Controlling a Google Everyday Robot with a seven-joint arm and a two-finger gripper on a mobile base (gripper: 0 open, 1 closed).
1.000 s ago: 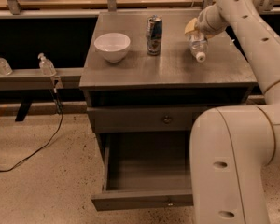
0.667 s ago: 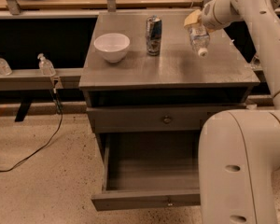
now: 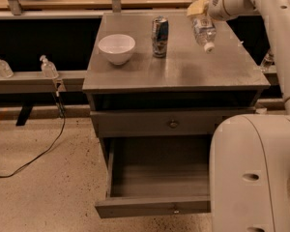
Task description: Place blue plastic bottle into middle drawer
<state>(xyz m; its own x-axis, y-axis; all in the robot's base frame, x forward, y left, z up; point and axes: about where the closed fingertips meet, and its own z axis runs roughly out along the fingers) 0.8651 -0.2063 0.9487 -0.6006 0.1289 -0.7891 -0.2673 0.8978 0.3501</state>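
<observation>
The plastic bottle point(image 3: 203, 32) is clear with a white cap. It hangs tilted, cap down, above the right rear of the cabinet top point(image 3: 183, 69). My gripper point(image 3: 198, 7) is shut on its upper end and holds it lifted off the surface. The open drawer point(image 3: 154, 178) is the middle one. It is pulled open below and in front of the cabinet top, and its grey tray is partly hidden at the right by my white arm point(image 3: 253, 173).
A white bowl point(image 3: 116, 48) and an upright blue-silver drink can point(image 3: 159, 30) stand on the cabinet top. The drawer above point(image 3: 173, 123) is shut, with a round knob. Two small pump bottles point(image 3: 48, 67) sit on a ledge at left. A black cable point(image 3: 48, 144) runs over the floor.
My gripper has lifted the bottle up off the cabinet top. The bottle now hangs in the air, tilted with its cap down. The drawer, bowl and can have not moved.
</observation>
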